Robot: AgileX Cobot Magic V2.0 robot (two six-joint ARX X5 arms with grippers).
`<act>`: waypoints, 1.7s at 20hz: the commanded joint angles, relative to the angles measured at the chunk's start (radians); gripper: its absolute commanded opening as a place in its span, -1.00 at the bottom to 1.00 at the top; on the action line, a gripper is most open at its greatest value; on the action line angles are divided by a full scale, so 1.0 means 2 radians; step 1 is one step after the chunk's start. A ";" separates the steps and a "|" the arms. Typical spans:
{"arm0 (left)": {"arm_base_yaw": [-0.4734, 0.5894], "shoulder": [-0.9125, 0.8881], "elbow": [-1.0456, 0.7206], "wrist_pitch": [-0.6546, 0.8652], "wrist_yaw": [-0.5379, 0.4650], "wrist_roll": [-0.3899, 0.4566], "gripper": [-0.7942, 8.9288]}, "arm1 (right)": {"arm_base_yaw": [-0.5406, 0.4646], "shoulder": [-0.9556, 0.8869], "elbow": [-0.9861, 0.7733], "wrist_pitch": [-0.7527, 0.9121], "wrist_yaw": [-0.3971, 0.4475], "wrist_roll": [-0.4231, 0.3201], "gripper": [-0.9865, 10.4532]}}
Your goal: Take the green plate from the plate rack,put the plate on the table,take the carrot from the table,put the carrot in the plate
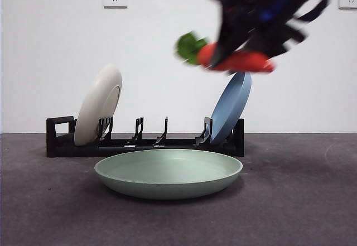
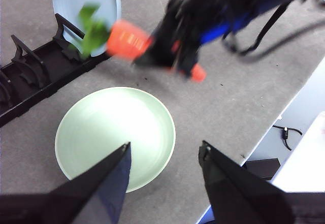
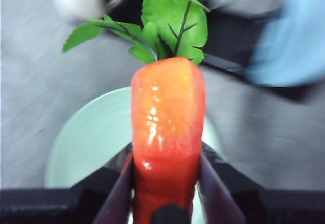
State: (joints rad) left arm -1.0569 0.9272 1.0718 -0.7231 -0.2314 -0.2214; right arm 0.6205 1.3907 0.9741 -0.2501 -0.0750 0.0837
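Observation:
The green plate (image 1: 168,172) lies flat on the table (image 1: 301,201) in front of the plate rack (image 1: 61,140). My right gripper (image 1: 234,53) is shut on the carrot (image 1: 245,62) and holds it in the air above the plate's right side, leaves (image 1: 191,47) pointing left. The right wrist view shows the carrot (image 3: 166,132) between my jaws with the green plate (image 3: 86,142) below. My left gripper (image 2: 165,158) is open and empty above the plate's (image 2: 114,132) near edge. In the left wrist view the carrot (image 2: 129,38) and the right arm are blurred.
A cream-white plate (image 1: 99,104) stands in the rack's left end and a light blue plate (image 1: 231,106) leans in its right end. The middle slots hold nothing. The table's edge (image 2: 284,112) shows in the left wrist view, with cables beyond it.

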 commanded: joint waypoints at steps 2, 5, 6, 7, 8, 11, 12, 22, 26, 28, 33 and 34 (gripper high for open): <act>-0.002 0.000 -0.002 0.001 0.000 -0.006 -0.37 | 0.035 0.076 -0.003 0.054 0.002 0.007 -0.86; -0.002 0.000 -0.002 0.001 0.000 -0.007 -0.37 | 0.044 0.148 -0.003 0.091 0.001 0.008 -0.86; -0.002 0.000 -0.002 0.001 0.000 -0.007 -0.37 | 0.045 0.168 -0.003 0.099 0.001 0.008 -0.86; -0.002 0.000 -0.002 0.001 0.000 -0.007 -0.37 | 0.045 0.185 -0.003 0.107 0.001 0.008 -0.86; -0.002 0.000 -0.002 0.001 0.000 -0.008 -0.37 | 0.045 0.198 -0.003 0.114 0.001 0.006 -0.86; -0.002 0.000 -0.002 -0.001 0.000 -0.008 -0.37 | 0.045 0.221 -0.003 0.128 0.001 -0.003 -0.86; -0.002 0.000 -0.002 -0.002 -0.001 -0.008 -0.37 | 0.045 0.224 -0.003 0.131 0.001 -0.003 -0.86; -0.002 0.000 -0.002 -0.017 0.001 -0.011 -0.37 | 0.045 0.219 -0.003 0.131 0.000 -0.001 0.27; -0.002 0.000 -0.002 -0.018 0.000 -0.009 -0.37 | 0.045 0.146 -0.002 0.080 0.004 -0.002 0.27; -0.002 0.000 -0.002 -0.019 0.001 -0.009 -0.37 | 0.045 0.082 -0.002 0.021 0.002 -0.001 0.27; -0.002 0.000 -0.002 -0.048 0.001 -0.007 -0.38 | 0.045 -0.108 -0.002 -0.183 -0.024 0.002 0.27; -0.002 0.000 -0.002 -0.061 0.001 -0.007 -0.38 | 0.045 -0.147 -0.002 -0.225 -0.029 0.003 0.27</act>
State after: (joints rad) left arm -1.0569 0.9272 1.0718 -0.8455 -0.2287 -0.2367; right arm 0.7078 1.1110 0.9741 -0.6788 -0.1291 0.0830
